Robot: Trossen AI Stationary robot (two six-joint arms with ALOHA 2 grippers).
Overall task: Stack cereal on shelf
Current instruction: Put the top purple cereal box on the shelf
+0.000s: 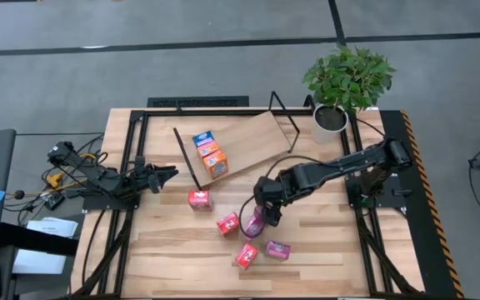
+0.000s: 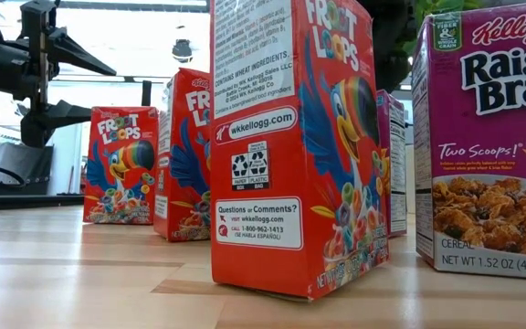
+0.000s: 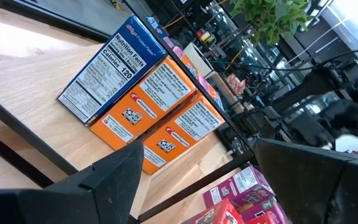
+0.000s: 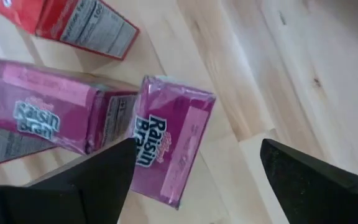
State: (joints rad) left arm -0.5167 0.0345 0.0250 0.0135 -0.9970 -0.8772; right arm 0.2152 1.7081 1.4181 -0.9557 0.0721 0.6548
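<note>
High view: shelf (image 1: pixel 252 142) lies tilted at 12 o'clock from table centre, black rod frames at both ends, with three cereal boxes in a touching row on its left part, one blue box (image 1: pixel 202 138) and two orange boxes (image 1: pixel 214 160). Left gripper (image 1: pixel 167 175) hovers at 9 o'clock, just off the shelf's left frame, fingers apart, nothing between them; its wrist view looks straight at the blue and orange row. Right gripper (image 1: pixel 257 223) sits just below centre, toward 6 o'clock, jaws spread wide over a magenta Raisin Bran box (image 4: pixel 169 146); the box is between the fingers (image 4: pixel 98 177) but I cannot tell whether they touch it. A second Raisin Bran box (image 4: pixel 55 115) stands just beside it, touching or nearly so. Loose on the table (image 1: pixel 332 250): red box (image 1: pixel 199 198) at 9 o'clock from the right gripper, another red box (image 1: pixel 228 223) just beside that gripper, a third red box (image 1: pixel 246 255) at 6 o'clock, and a magenta box (image 1: pixel 277 249) near it. Low view shows upright Froot Loops boxes (image 2: pixel 290 146). Potted plant (image 1: pixel 346 83) at 1 o'clock corner.
</note>
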